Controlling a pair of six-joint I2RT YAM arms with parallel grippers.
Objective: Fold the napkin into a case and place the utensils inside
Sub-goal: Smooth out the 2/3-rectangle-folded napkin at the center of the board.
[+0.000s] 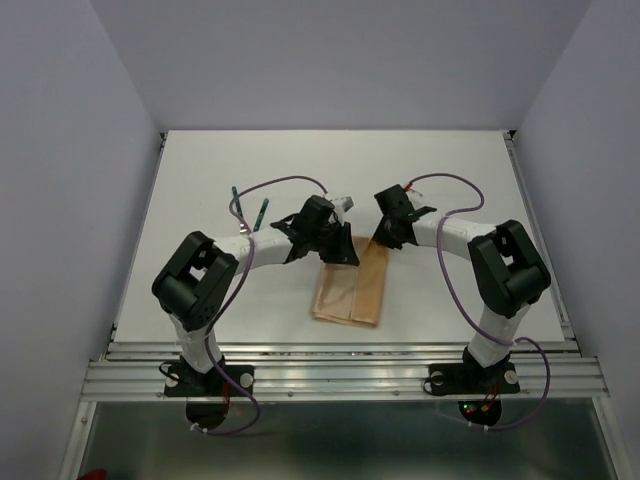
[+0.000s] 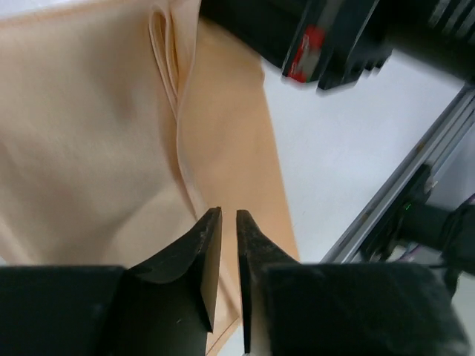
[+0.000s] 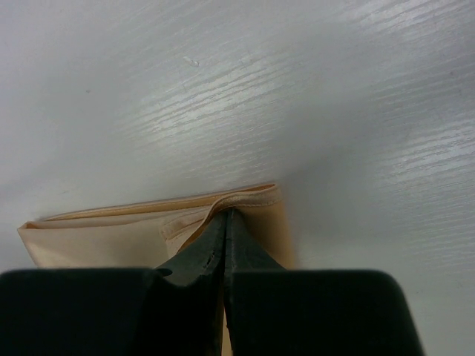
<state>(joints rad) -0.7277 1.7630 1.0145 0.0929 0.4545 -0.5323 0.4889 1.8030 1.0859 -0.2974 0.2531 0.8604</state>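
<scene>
The peach-tan napkin (image 1: 350,293) lies folded into a narrow oblong in the middle of the table. My left gripper (image 1: 346,252) hangs over its far left corner. In the left wrist view the jaws (image 2: 228,213) stand a narrow gap apart, with nothing between them, above the napkin (image 2: 89,148). My right gripper (image 1: 384,240) is at the far right corner. In the right wrist view it (image 3: 225,212) is shut, and the napkin's hemmed edge (image 3: 245,199) is pinched and tented at its tips. The utensils (image 1: 260,212), with dark green handles, lie on the table left of the left gripper.
The right arm's black wrist (image 2: 341,37) shows close above the napkin in the left wrist view. The table's metal front rail (image 1: 340,375) runs along the near edge. White walls enclose the left, right and far sides.
</scene>
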